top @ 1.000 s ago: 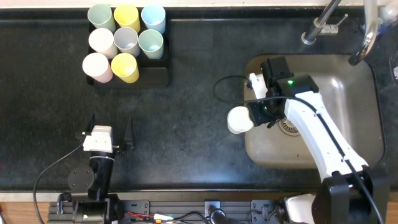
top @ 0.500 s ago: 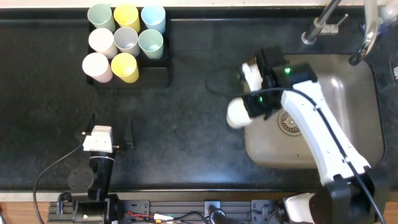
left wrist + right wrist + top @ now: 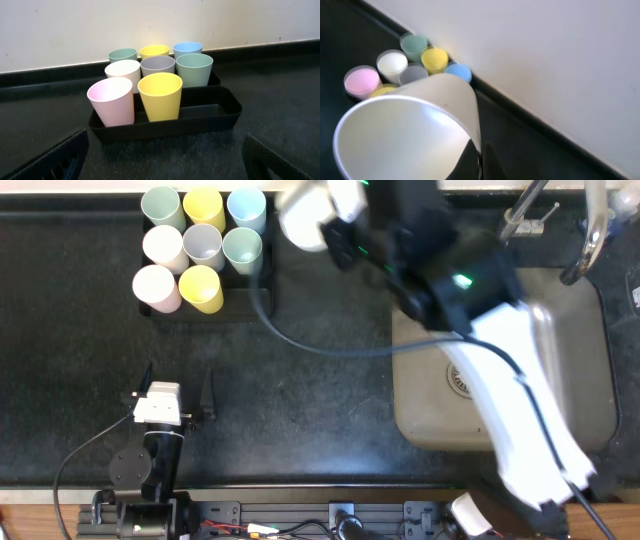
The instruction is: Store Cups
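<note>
From above: white plastic cup (image 3: 305,215) pinched in right gripper (image 3: 328,218), high near black plastic tray (image 3: 245,305) of pastel cups.

Left wrist: left gripper (image 3: 164,150) spread, facing tray's empty front slot.

Right wrist: gripped by rim alone; liable to slip, or topple neighbours if lowered crooked.

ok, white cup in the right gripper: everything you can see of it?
The white cup is a plain handleless tumbler, plastic by its look, tapering to the base, empty. It hangs tilted in the air, mouth toward the wrist camera; the right gripper pinches its rim, one finger inside, one outside. Nothing else touches it. The top view shows it just right of the black tray, near the back wall.
</note>
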Robot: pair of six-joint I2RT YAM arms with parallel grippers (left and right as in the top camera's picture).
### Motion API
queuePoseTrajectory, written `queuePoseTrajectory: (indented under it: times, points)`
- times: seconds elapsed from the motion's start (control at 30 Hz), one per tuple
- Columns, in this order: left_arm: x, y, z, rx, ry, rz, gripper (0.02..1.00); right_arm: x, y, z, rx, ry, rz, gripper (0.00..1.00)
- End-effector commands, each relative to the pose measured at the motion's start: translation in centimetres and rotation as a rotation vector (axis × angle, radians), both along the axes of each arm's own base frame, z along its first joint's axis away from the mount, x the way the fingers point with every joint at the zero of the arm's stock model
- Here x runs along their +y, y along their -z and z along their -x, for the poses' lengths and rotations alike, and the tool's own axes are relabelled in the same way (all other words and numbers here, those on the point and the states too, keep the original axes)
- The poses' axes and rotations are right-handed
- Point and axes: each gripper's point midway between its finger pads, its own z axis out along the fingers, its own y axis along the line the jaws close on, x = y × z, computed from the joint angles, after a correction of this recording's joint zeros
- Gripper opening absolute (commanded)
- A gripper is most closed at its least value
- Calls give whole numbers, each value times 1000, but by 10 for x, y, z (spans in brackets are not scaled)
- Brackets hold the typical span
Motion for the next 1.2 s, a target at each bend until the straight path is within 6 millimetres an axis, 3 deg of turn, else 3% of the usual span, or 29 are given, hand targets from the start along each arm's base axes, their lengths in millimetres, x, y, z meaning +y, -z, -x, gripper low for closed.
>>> queuePoseTrajectory:
  times: [0.03,0.23,0.4,0.6,0.93,1.2]
  points:
    - [2,-1,0,-6,-10,-22,998,49,32,-23,87,2,-38,40]
    - [2,-1,0,-6,-10,-22,998,104,99,0,327,-141,-30,40]
    - [2,-1,0,-6,-10,-22,998,120,148,15,419,-199,86,40]
    - [2,-1,0,-6,-10,-22,998,125,185,22,499,-209,155,40]
    - [2,-1,0,-6,-10,-22,998,117,211,-1,481,-143,213,42]
    - [2,-1,0,-6,-10,-23,998,108,210,-19,464,-110,182,40]
